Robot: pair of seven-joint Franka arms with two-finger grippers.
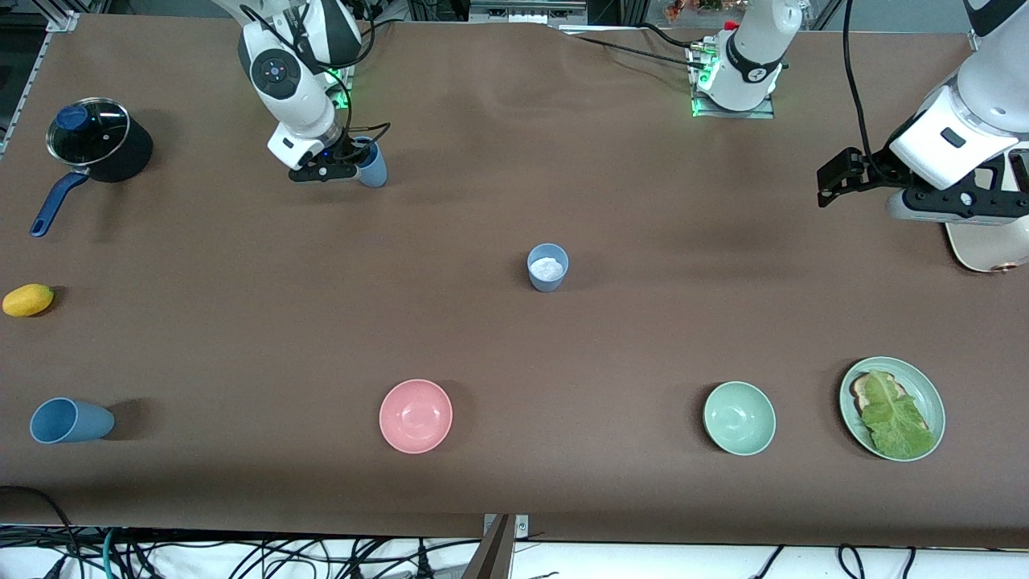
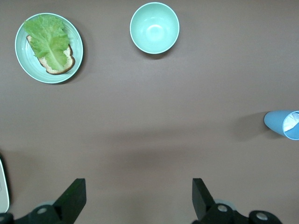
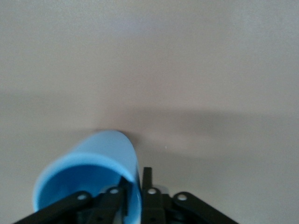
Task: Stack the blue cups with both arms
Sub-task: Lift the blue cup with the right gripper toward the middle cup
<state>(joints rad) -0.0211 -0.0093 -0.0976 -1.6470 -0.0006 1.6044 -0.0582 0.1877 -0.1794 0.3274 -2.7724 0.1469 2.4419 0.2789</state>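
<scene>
Toward the right arm's end of the bench (image 1: 498, 121), one blue cup (image 1: 71, 420) stands upright, close to the front camera. The right gripper (image 1: 354, 161) is low over the bench near its own base, its fingers (image 3: 148, 186) pinched on the rim of a second blue cup (image 1: 371, 163) (one finger inside the wall, one outside). A third blue cup (image 1: 547, 267) stands upright mid-bench with something white in it. The left gripper (image 2: 139, 198) hangs in the air over the left arm's end of the bench, fingers spread wide and holding nothing. No readable writing shows on any cup.
</scene>
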